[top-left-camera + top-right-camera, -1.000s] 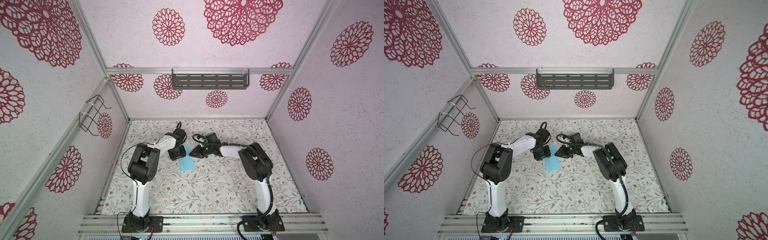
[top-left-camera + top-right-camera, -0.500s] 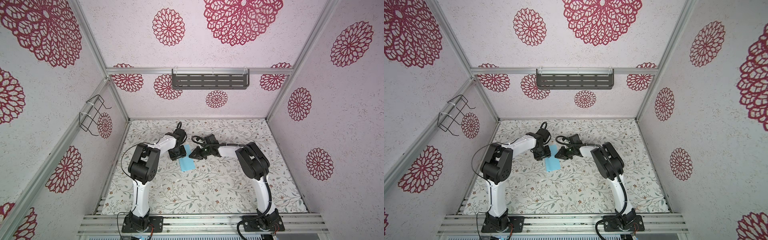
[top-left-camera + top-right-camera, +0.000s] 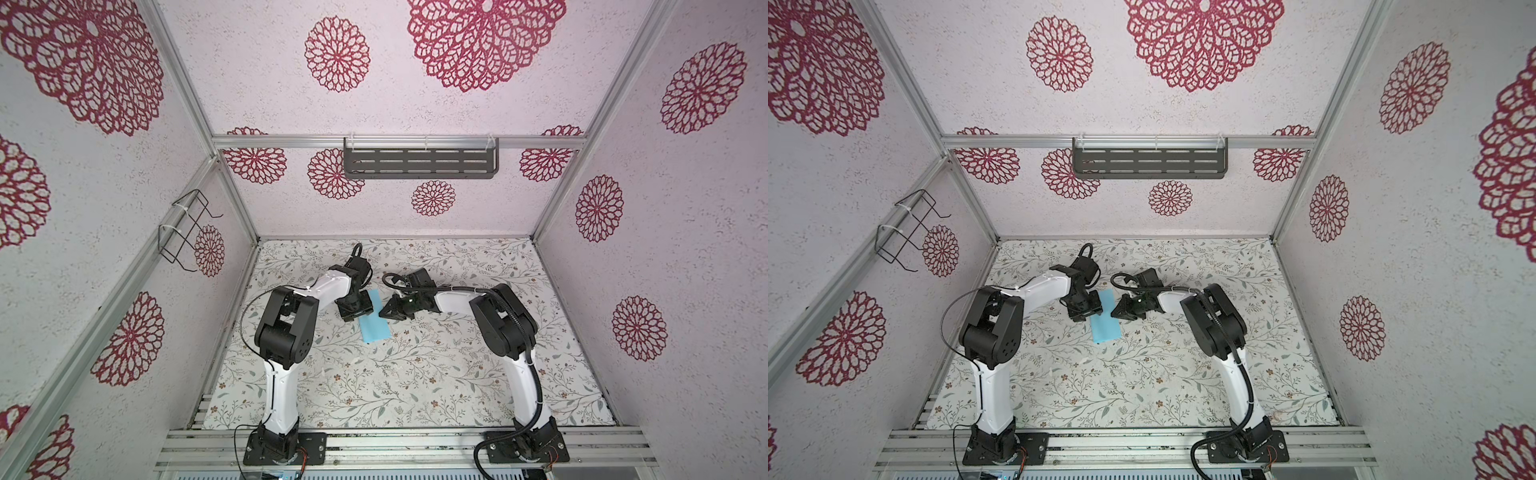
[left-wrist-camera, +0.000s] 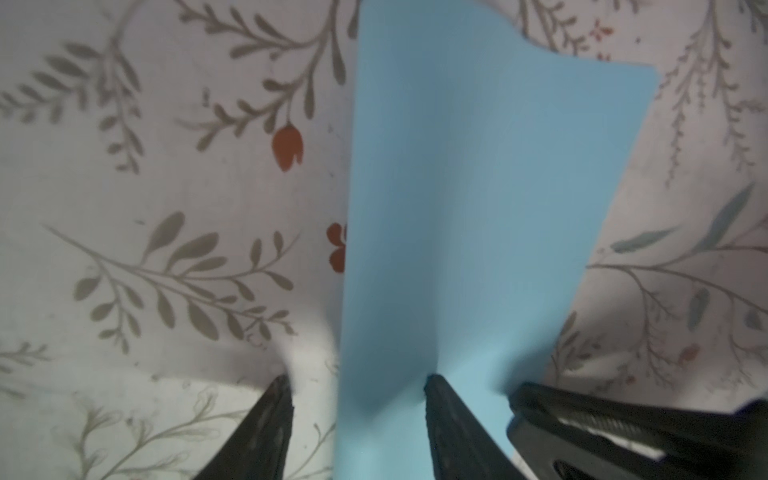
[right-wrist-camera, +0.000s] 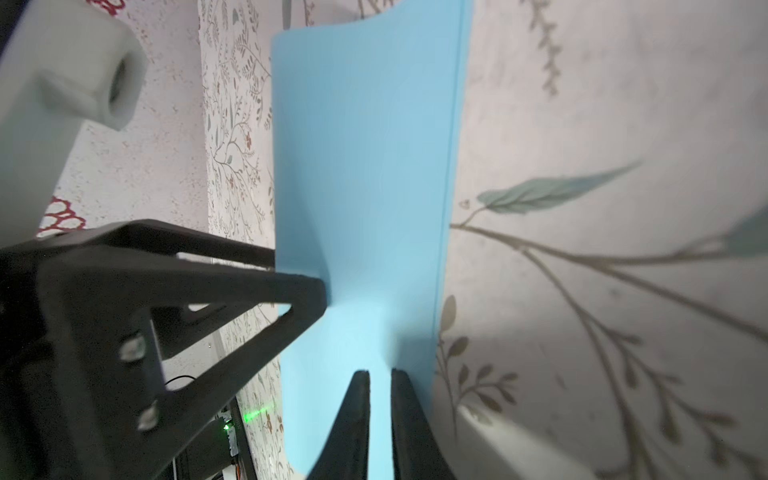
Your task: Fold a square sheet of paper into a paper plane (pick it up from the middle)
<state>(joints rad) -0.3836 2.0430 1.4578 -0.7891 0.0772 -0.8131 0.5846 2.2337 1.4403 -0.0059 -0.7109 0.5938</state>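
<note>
Paper: light-blue and thin. It reads as a narrow strip, not a square, so prob. folded in half. A doubled long edge shows in the R wrist view. It lies flat on the mat, mid-table toward the far side, long axis near–far w/ a slight slant. No nose or wing folds seen, so judged early in the task.

L gripper: jaws spread, astride the paper's left long edge. One tip is on bare mat, the other on the paper, nothing pinched. In both top views it sits at the strip's far-left.

R gripper: jaws all but pressed together, thin slit only. Tips rest on the paper by its right edge, far half. Nothing seen betw. them.

The grippers face each other across the strip, close together.

Handling (judgement):
- V. light, limp and slick on the mat. It will skate or buckle if pushed from one side only.
- Creases are permanent, so a misfold is hard to undo. Layers may spring open unless pressed.
- Hold: pin it flat w/ one tip and nip a free edge or corner w/ the other gripper.
- For lifting, take it mid-sheet per task.
- Don't pull both ways: tear risk.
</note>
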